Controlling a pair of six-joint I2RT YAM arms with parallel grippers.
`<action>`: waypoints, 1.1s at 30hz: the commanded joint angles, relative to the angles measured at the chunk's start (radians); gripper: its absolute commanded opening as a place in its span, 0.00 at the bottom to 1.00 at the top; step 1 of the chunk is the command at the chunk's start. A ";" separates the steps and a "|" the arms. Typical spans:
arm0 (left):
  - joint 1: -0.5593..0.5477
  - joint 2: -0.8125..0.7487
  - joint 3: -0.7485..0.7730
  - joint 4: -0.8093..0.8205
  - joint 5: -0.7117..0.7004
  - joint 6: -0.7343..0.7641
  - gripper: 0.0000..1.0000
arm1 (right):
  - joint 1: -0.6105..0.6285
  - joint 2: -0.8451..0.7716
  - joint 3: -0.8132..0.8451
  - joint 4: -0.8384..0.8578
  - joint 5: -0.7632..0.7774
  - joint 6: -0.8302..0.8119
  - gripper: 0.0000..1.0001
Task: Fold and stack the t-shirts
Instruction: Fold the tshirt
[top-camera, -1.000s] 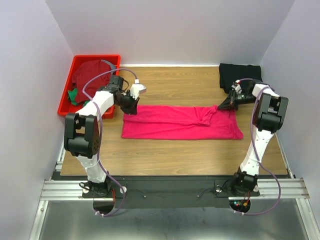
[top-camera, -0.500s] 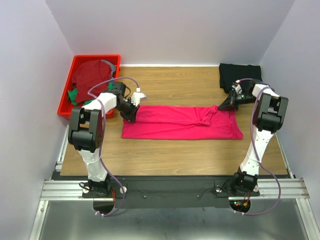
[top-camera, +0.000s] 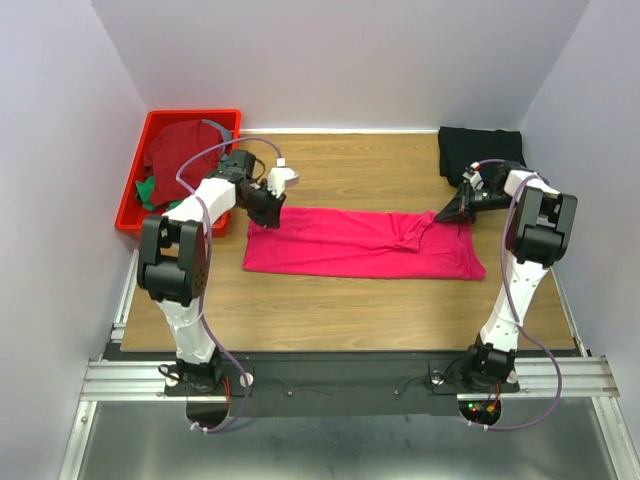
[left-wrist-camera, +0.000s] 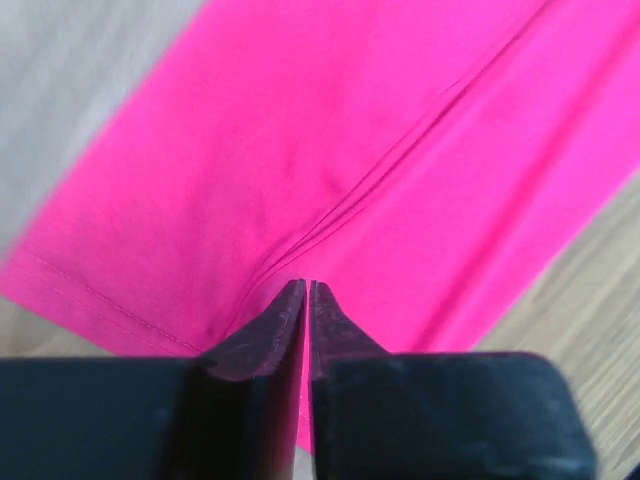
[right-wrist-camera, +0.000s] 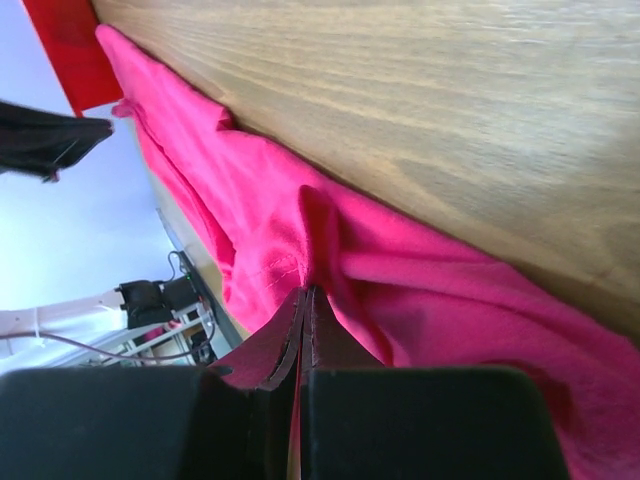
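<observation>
Pale lavender walls (top-camera: 340, 60) on three sides; wood-grain table (top-camera: 340, 310); aluminium rail (top-camera: 130, 378) at near edge.

The right gripper's (right-wrist-camera: 303, 300) two black fingers are pressed together on a raised fold of a pink t-shirt (right-wrist-camera: 420, 290). The rumpled cloth lies on a wooden table (right-wrist-camera: 450, 110) and stretches away to the left, towards a red bin (right-wrist-camera: 60, 50). Bare wood shows along the shirt's far side.

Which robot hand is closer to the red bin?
Left. The left gripper is beside the red bin, at the pink shirt's end nearest it; the right gripper is at the shirt's other end, by the black shirt.
</observation>
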 joint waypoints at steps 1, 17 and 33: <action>-0.130 -0.156 0.048 0.035 0.045 0.024 0.29 | -0.003 -0.087 -0.014 0.010 -0.062 -0.005 0.01; -0.663 0.175 0.396 0.306 -0.075 0.048 0.39 | -0.003 -0.079 -0.049 0.013 -0.054 -0.008 0.01; -0.775 0.364 0.520 0.368 -0.159 0.277 0.41 | -0.001 -0.074 -0.078 0.013 -0.043 -0.018 0.01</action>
